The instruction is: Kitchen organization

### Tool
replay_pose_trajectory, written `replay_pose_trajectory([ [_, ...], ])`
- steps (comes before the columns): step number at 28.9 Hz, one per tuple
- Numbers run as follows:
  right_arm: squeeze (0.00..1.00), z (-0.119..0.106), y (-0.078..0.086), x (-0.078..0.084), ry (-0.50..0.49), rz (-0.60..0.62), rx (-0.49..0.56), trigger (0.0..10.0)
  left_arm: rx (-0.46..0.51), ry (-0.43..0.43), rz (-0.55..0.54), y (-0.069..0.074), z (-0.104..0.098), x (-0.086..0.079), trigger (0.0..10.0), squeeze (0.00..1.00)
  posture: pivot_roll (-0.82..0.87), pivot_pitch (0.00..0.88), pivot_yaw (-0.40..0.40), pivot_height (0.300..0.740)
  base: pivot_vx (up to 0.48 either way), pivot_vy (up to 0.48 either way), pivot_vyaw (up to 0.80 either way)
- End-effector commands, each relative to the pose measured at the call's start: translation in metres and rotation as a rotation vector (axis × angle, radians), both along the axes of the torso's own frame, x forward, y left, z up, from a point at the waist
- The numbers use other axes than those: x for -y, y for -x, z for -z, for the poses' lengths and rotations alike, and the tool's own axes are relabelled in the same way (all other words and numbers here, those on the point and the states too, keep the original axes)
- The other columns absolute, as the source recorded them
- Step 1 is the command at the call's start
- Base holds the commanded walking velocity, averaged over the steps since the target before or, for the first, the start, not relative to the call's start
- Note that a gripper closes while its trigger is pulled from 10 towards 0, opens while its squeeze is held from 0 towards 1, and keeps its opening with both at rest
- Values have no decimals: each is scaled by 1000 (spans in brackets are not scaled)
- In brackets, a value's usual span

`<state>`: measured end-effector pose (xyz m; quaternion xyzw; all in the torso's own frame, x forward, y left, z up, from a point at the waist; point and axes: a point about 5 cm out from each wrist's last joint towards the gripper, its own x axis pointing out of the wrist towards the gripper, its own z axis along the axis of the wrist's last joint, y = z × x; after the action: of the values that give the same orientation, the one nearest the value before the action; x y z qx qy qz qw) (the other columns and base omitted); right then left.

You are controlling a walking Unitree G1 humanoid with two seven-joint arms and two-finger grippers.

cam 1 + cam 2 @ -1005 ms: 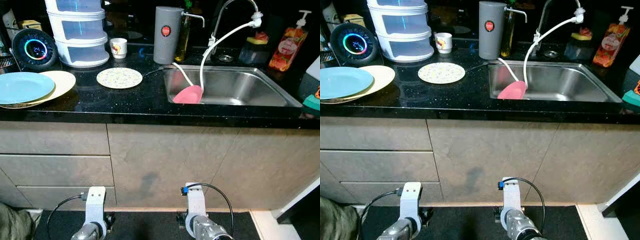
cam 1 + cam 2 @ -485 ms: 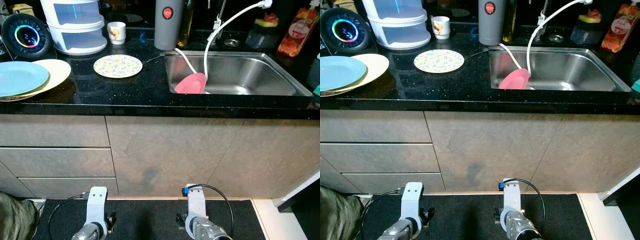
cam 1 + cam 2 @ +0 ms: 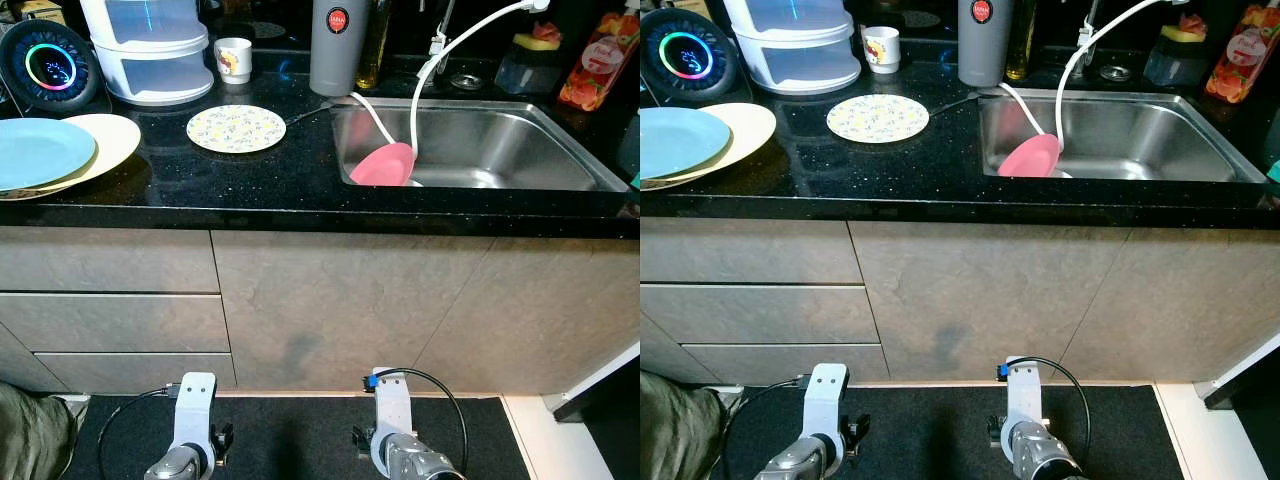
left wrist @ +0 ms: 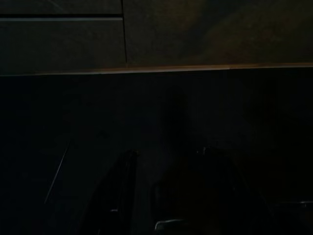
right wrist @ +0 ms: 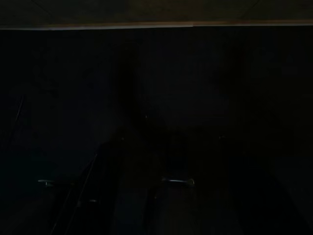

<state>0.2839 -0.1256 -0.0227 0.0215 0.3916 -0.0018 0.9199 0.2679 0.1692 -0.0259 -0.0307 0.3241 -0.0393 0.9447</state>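
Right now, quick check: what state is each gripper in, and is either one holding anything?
Left gripper: hangs idle low by the cabinet base, holding nothing.
Right gripper: hangs idle over the dark floor mat, holding nothing.

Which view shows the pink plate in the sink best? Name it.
The right eye view: the pink plate leans in the sink, well lit. The left eye view matches it; both wrist views are dark, facing cabinet and floor.

Counter above the drawers, sink at two o'clock.
Stacked plates (image 3: 60, 160) at ten o'clock; round mat (image 3: 236, 128) at eleven, mug (image 3: 234, 59) behind; a dish (image 3: 383, 164) in the sink (image 3: 500, 150).
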Motion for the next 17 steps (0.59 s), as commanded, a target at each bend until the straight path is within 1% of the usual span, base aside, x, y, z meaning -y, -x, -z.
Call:
replay_pose_trajectory([
  [1,0,3,3,2,2,7,-23,10000,-30,-2,9,5,5,4,10000,0,12,196,-33,740,0,0,0],
  [17,0,1,1,4,9,4,-20,10000,-26,-5,12,1,3,6,10000,0,9,182,-41,740,0,0,0],
])
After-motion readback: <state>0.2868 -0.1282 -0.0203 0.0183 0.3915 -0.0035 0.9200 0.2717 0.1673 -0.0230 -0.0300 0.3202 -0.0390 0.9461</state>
